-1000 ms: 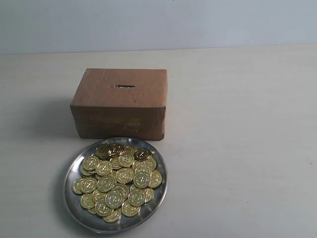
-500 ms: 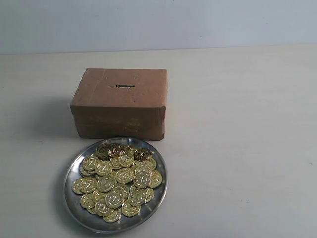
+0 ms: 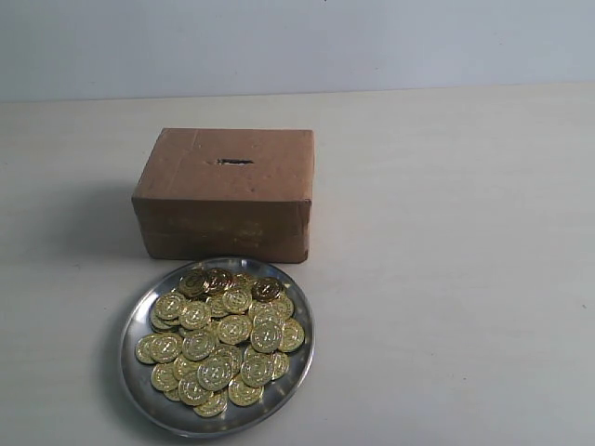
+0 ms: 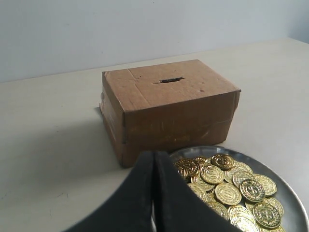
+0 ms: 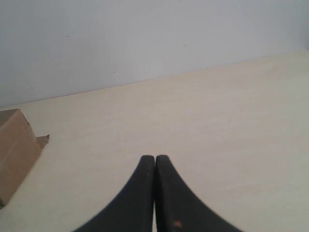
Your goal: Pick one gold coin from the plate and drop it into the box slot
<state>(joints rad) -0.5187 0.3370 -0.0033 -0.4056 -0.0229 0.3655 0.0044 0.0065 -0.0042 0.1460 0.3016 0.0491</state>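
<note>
Left wrist view: left claw [image 4: 154, 158], pressed together like right claw [image 5: 154, 159], hides plate [image 4: 287, 193] rim.

Frontal overview, low wrists (box [image 3: 223, 190] shared)

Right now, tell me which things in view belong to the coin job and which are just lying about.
For the job: plate; gold coins heaped on it; box behind the plate; slot in the box's top; left gripper and right gripper, both shut, holding nothing.

Just there: table; wall.
</note>
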